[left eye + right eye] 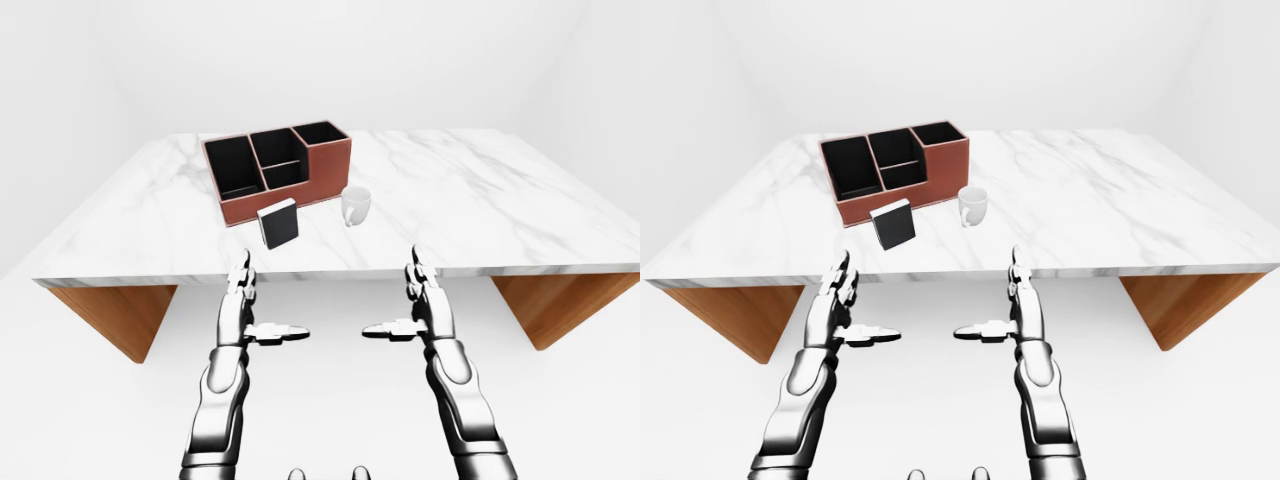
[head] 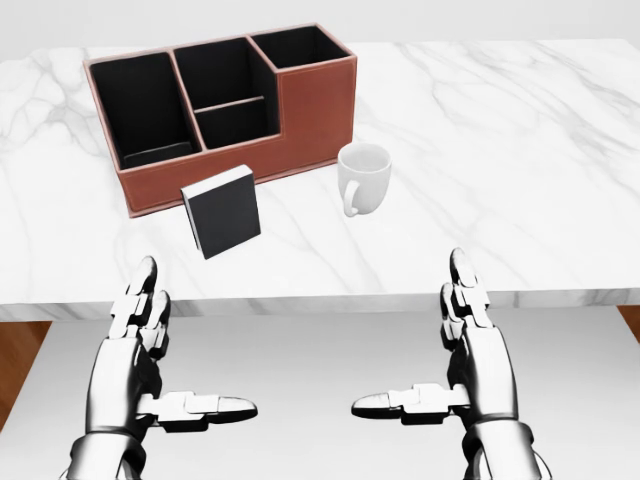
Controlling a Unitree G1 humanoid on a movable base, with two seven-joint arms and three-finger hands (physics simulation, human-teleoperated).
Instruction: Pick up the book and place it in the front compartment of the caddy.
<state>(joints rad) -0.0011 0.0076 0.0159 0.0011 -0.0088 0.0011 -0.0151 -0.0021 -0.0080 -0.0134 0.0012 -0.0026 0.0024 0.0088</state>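
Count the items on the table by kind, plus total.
book: 1
caddy: 1
mug: 1
Total: 3, all on the marble table.

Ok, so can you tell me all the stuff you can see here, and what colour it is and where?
table: one, white marble top with wooden legs, fills the upper head view
caddy: one, reddish-brown with black insides, upper left on the table
book: one, black with white page edge, standing just below the caddy
mug: one, white, right of the book
left hand: one, silver, open, lower left, off the table
right hand: one, silver, open, lower right, off the table
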